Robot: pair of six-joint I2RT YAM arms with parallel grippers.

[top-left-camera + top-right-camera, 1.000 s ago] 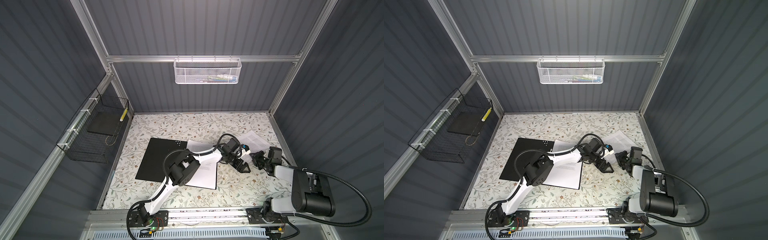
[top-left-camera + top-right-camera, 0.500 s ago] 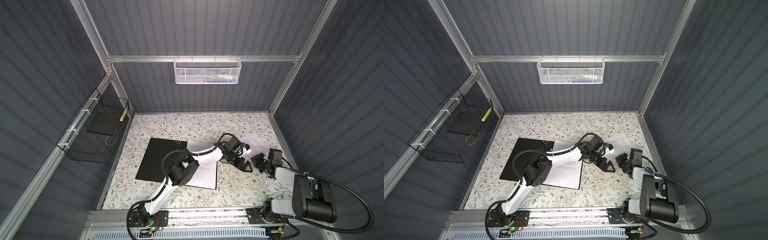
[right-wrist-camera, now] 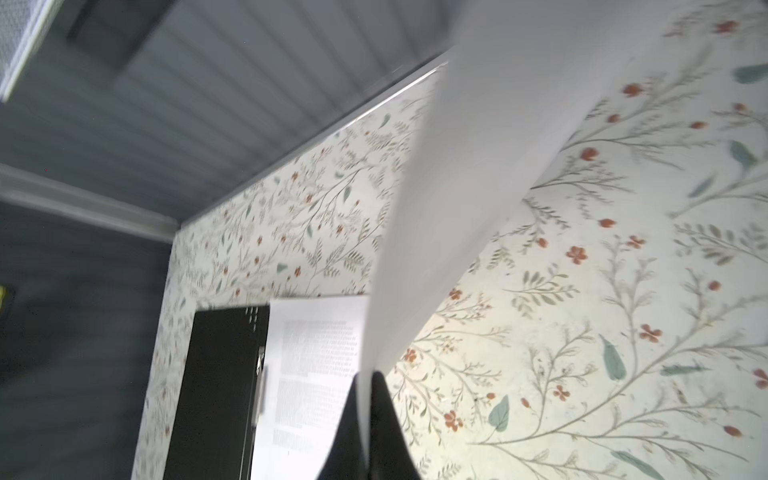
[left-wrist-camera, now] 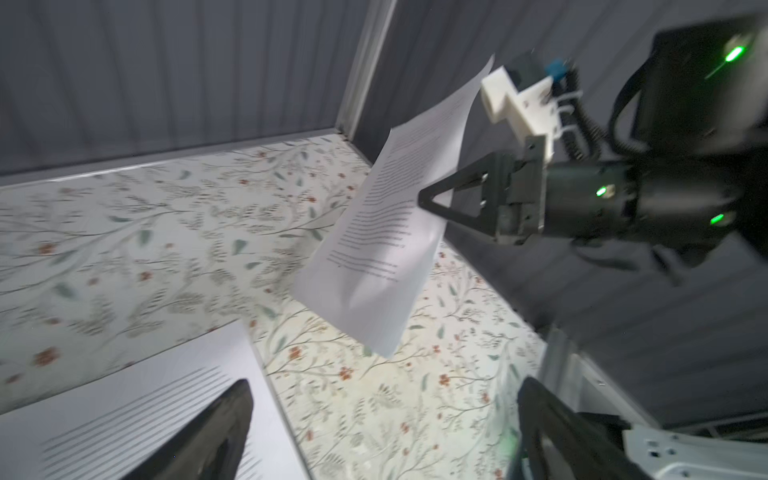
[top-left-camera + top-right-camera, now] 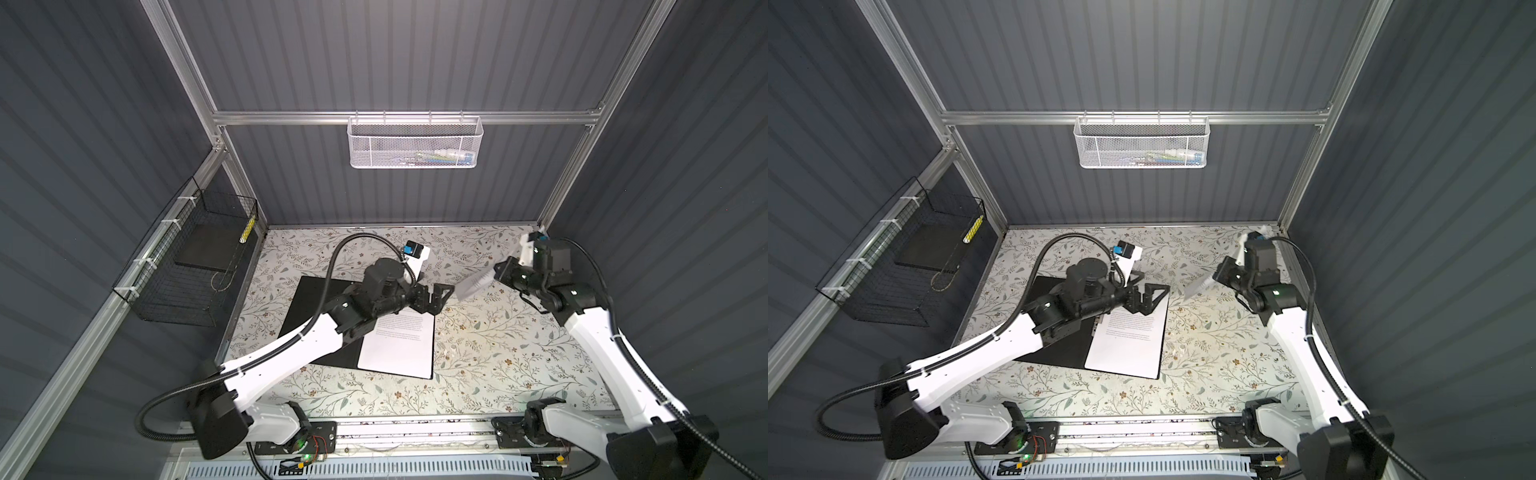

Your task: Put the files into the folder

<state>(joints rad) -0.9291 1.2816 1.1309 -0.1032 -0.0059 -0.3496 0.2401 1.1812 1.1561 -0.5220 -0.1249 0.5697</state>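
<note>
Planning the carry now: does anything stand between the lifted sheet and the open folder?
Yes. The left gripper, jaws open, sits over the folder's far right corner, directly between the sheet held by the right gripper and the folder. Nothing else visible lies between.

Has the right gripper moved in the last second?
Yes. The right gripper, shut on a paper sheet, has risen off the table and drawn back toward the rear right frame post.

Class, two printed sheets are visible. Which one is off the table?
The lifted sheet, pinched by the right gripper, hangs in the air; the other sheet lies flat in the open folder.
</note>
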